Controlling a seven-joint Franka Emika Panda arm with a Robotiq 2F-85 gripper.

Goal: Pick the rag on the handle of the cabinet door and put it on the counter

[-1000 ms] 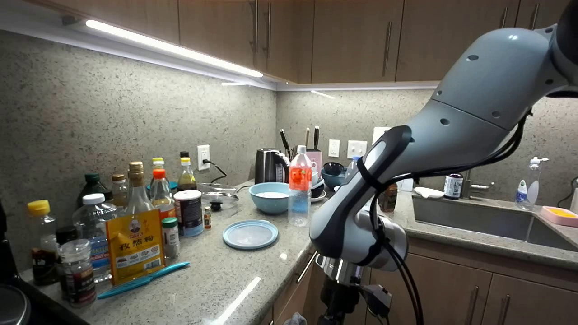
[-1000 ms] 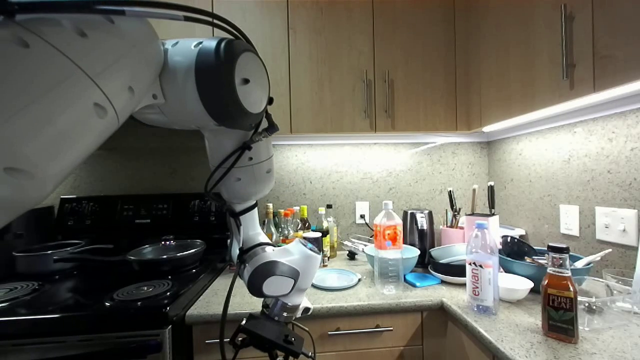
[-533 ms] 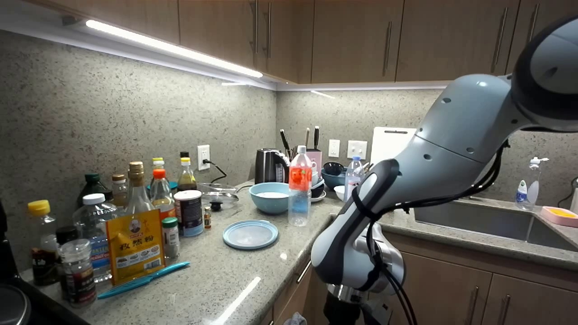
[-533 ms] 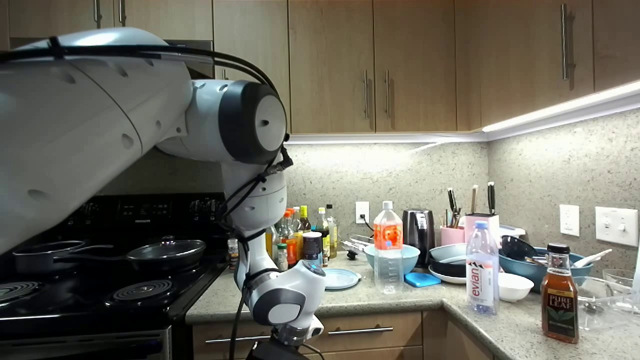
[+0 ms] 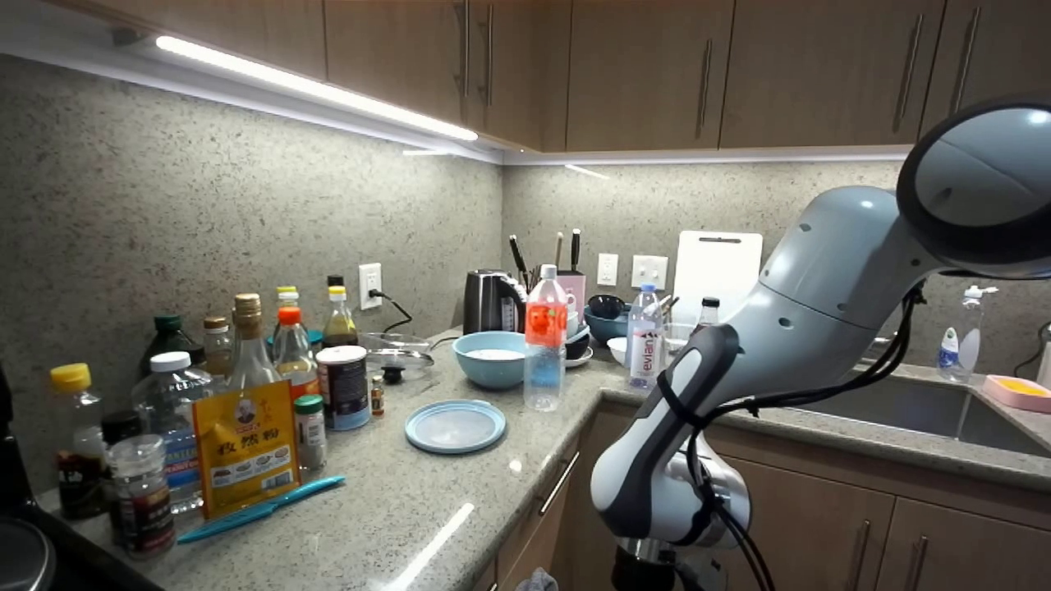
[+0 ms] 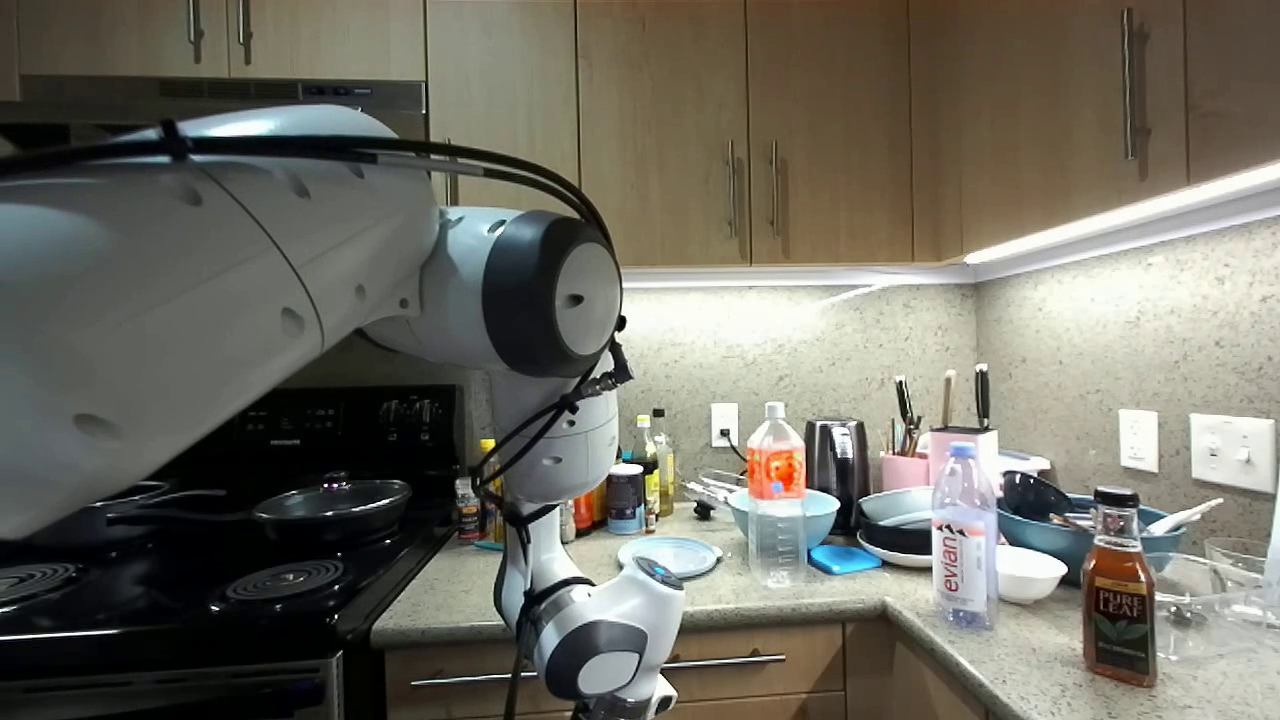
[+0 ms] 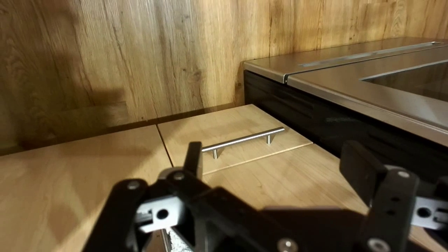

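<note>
The rag is a grey cloth showing only at the bottom edge of an exterior view, below the counter's front edge; most of it is cut off. In the wrist view a pale speckled patch beside a metal bar, partly behind my left finger, may be the rag. The counter is speckled grey stone and also shows in an exterior view. My gripper is open with nothing between its fingers, over the wooden cabinet fronts below the counter. A bare bar handle lies beyond the fingers. Both exterior views cut off the fingers.
A blue lid, a blue bowl and a tall plastic bottle stand on the counter. Several seasoning bottles and a yellow packet stand along the wall. The stove adjoins the counter; its dark side borders the cabinets.
The arm has come down and shifted right in an exterior view, taking the gripper below the counter's edge and out of frame. The rag has not visibly moved.
</note>
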